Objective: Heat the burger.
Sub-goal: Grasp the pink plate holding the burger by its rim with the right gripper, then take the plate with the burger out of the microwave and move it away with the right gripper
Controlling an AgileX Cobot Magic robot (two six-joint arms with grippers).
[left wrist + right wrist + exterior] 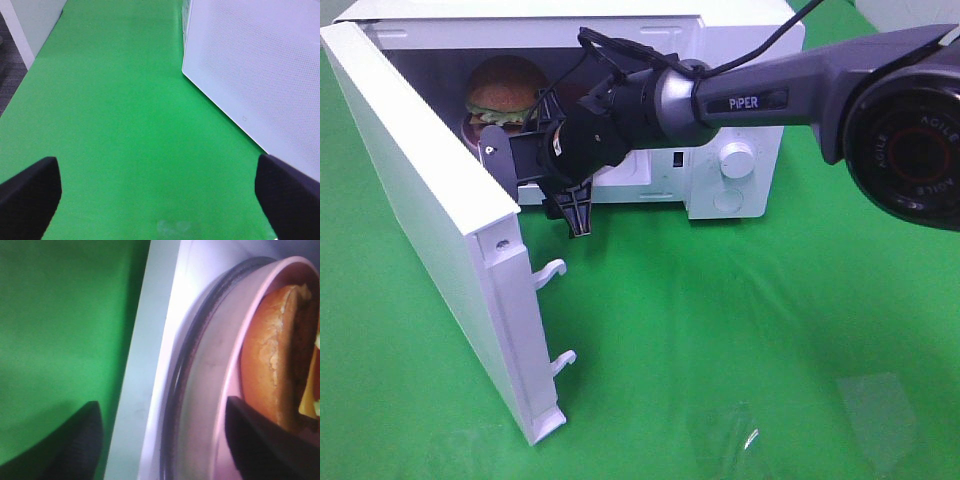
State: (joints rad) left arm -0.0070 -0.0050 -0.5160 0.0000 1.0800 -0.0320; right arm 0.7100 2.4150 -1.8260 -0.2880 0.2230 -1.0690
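Note:
The burger (505, 85) sits inside the open white microwave (740, 60), on a pink plate (220, 385). In the right wrist view the burger (272, 360) shows its golden bun with a bit of cheese and lettuce at the frame edge. My right gripper (555, 170) is at the mouth of the oven, reaching across from the right. The right gripper (170, 445) is open: one finger hangs over the green cloth, the other over the plate by the burger, gripping nothing. My left gripper (157, 195) is wide open and empty over the cloth beside the microwave's side wall (260, 65).
The microwave door (420, 200) swings far out toward the front left, its two latch hooks (552, 272) pointing right. A control knob (738, 158) is on the front panel. A glass turntable (192, 370) lies under the plate. Green cloth (740, 340) covers the table.

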